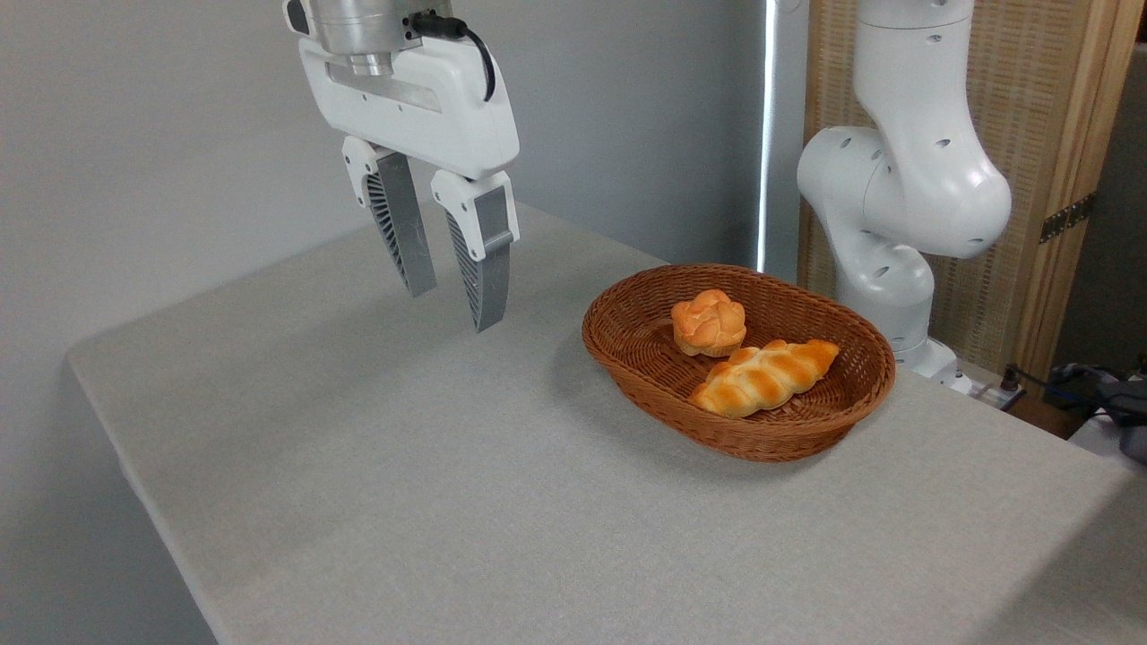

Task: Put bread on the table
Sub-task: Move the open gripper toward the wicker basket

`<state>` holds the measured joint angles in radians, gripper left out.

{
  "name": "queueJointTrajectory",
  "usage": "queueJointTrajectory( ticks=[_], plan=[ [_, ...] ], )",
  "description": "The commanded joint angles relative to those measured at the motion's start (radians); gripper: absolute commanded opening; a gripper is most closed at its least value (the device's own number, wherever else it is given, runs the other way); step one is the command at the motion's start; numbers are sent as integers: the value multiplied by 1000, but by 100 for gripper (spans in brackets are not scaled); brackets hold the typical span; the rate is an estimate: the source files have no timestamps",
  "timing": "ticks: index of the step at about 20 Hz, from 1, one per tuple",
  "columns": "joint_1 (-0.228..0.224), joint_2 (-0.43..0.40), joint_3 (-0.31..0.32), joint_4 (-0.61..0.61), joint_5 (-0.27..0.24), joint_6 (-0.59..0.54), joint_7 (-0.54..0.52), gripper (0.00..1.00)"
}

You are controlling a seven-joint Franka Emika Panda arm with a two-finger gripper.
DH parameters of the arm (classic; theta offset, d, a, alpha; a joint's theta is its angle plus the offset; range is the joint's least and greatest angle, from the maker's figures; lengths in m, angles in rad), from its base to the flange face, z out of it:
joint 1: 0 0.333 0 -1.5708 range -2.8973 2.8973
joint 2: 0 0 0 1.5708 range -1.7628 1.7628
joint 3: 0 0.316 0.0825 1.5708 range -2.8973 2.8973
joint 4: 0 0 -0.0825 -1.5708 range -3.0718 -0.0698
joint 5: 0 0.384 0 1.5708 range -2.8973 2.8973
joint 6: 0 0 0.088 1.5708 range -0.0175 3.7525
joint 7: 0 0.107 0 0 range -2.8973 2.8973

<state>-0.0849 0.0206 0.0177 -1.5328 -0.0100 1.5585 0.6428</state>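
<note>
The small round golden-orange bread (709, 322) with its knotted, lumpy top sits inside the brown oval wicker basket (645, 381), toward the basket's far side. Just in front of it in the basket lies a longer, paler braided loaf (766, 377), apparently touching it. The basket rests on the large table (403, 484) covered in light grey speckled cloth. The white two-finger gripper (456, 305) hangs above the table, well left of the basket, its ribbed grey jaws parted and holding nothing.
</note>
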Motion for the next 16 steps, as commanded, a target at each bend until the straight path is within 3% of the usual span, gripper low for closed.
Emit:
queueJointTrajectory(
  ticks=[1,16],
  plan=[
    [-3,-18,7,-18,-1,3,-8,100],
    [-3,-28,2,-42,2,9,-9,100]
  ],
)
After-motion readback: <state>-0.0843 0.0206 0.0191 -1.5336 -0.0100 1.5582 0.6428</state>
